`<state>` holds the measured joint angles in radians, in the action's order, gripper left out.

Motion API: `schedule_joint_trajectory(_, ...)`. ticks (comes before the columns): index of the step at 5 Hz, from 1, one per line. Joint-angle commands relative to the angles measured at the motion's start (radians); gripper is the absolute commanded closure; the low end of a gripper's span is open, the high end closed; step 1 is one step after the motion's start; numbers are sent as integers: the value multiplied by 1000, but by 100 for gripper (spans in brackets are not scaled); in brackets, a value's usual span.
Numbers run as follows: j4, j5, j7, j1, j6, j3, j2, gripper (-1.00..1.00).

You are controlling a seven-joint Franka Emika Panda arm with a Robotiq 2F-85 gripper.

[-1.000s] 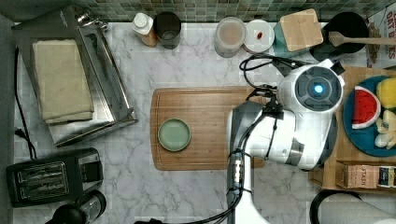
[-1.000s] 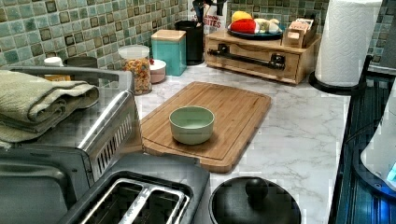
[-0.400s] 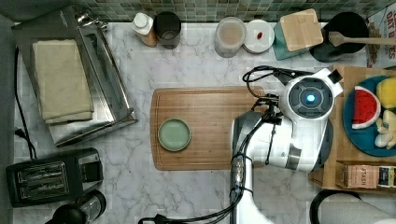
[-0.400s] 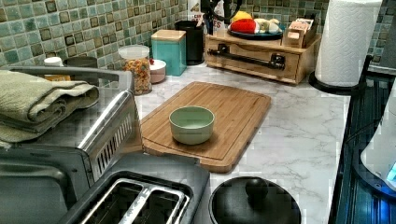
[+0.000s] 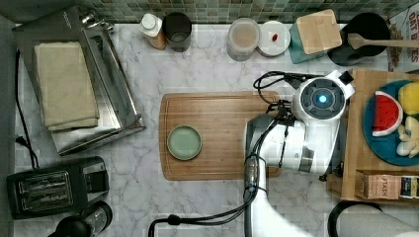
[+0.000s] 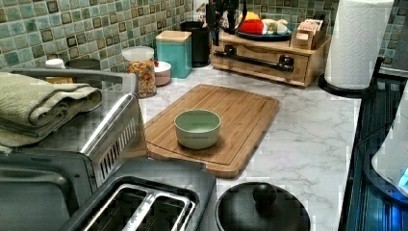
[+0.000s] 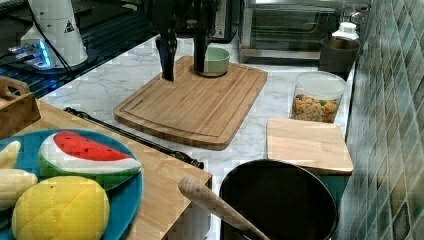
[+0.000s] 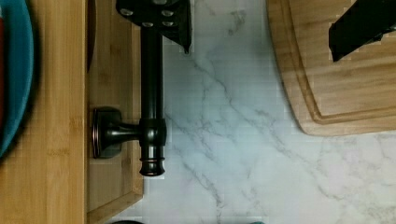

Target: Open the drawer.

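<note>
1. The drawer [image 6: 269,65] sits shut in a wooden stand by the tiled wall, at the far end of the worktop [image 6: 308,139] in the left view.
2. It looks stiff, light wood. It should slide straight out.
3. Grab its handle [image 8: 152,93], a smooth, round, dark metal bar.
4. The claw [image 7: 182,50] is wide and holds nothing.

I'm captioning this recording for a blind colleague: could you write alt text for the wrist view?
Seen from above, the drawer is shut, its black bar handle running along the light wood front, with one gripper finger over the bar's far end. Beside it lie the marble counter and a corner of the cutting board.
</note>
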<state>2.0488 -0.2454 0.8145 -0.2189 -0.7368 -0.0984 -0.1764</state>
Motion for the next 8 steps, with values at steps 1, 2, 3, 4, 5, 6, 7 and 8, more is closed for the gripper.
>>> schedule_joint_trajectory(1,4,-194,-99,0,-13,-88,-10,-100)
schedule_joint_trajectory(2,18,-152,-33,-16,-58,-96,-16,-100)
schedule_joint_trajectory(3,33,-81,45,-42,-146,-85,-43,-100)
schedule_joint_trajectory(4,53,-117,-15,-30,-170,-91,-52,-100)
schedule_joint_trajectory(5,20,-127,-13,-41,-132,-105,-85,-100)
schedule_joint_trajectory(6,36,-108,17,-73,-187,-115,-113,-100)
schedule_joint_trajectory(7,35,-95,24,-86,-210,-123,-140,-100)
schedule_joint_trajectory(8,65,-12,55,-115,-254,-101,-153,-100)
